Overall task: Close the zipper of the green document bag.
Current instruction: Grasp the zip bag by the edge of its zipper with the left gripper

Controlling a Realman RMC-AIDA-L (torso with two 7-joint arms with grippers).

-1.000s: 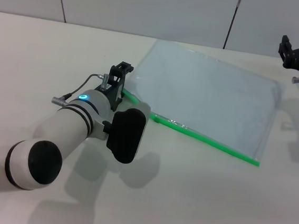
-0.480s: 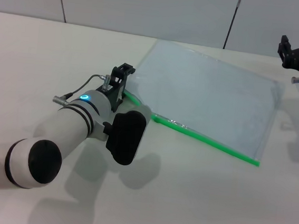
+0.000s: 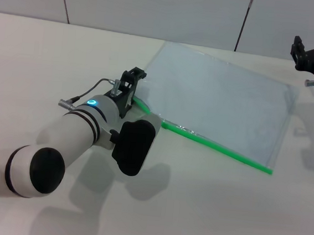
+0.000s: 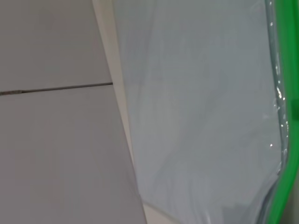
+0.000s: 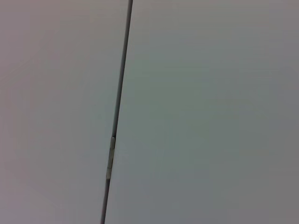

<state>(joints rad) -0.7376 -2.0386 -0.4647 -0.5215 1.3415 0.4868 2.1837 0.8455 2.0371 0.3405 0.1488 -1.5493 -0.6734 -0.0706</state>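
The green document bag (image 3: 220, 101) lies flat on the table, translucent blue-grey, with its zipper (image 3: 221, 148) as a bright green strip along the near edge. My left gripper (image 3: 134, 81) sits at the left end of that strip, right at the bag's near-left corner. The slider is just to the right of the gripper. The left wrist view shows the bag's plastic (image 4: 196, 116) close up, with the green zipper (image 4: 286, 70) along one side. My right gripper (image 3: 312, 48) hangs open at the far right, off the bag, holding nothing.
The pale table (image 3: 52, 52) extends left of the bag and in front of it. A grey panelled wall (image 3: 156, 6) stands behind the table. The right wrist view shows only wall panels (image 5: 196, 112).
My left gripper has shifted slightly to the right along the near-left corner of the bag. The bag and the right arm have stayed put.
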